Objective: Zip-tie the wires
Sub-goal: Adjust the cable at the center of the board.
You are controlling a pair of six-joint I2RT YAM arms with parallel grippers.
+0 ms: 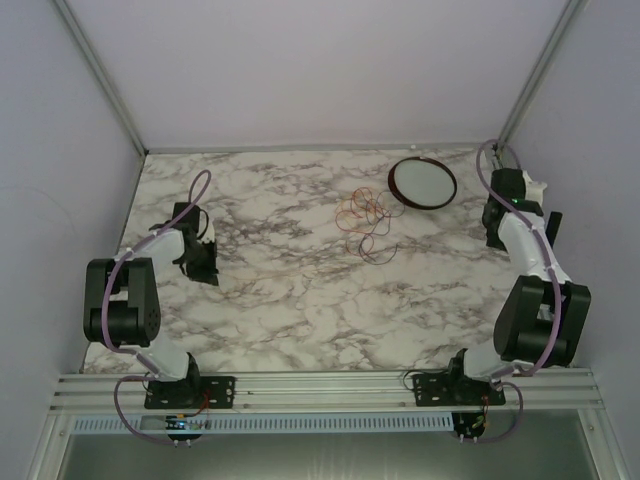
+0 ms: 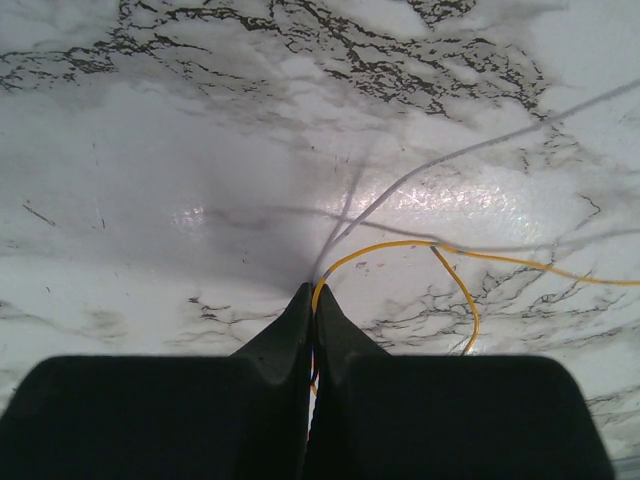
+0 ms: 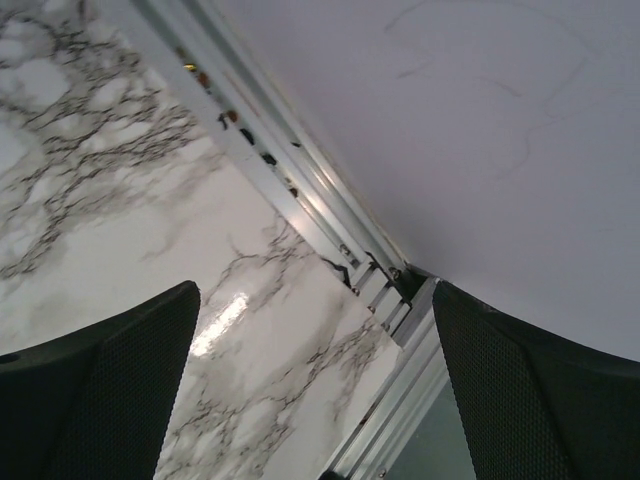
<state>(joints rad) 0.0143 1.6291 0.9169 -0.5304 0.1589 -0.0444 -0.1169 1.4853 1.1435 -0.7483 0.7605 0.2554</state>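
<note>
**My left fingers (image 2: 280,345) are pinched shut on a thin yellow wire (image 2: 400,243); my right fingers (image 3: 110,390) are spread wide with nothing in them.**

The wires (image 1: 365,218) lie in a loose tangle on the bench (image 1: 280,300), in the upper middle of the top view, near the round dish (image 1: 422,182). In my left wrist view the yellow wire comes out from between my clenched tips and runs off to the right, with its grey shadows on the bench beside it. My right fingers face the bench's edge rail and the wall, well apart from the tangle. I think these wires are very light, soft and floppy, and will slip and spring apart. The best place to hold is where many strands cross, not one loose end. A hard pull could drag the whole bunch.
</note>
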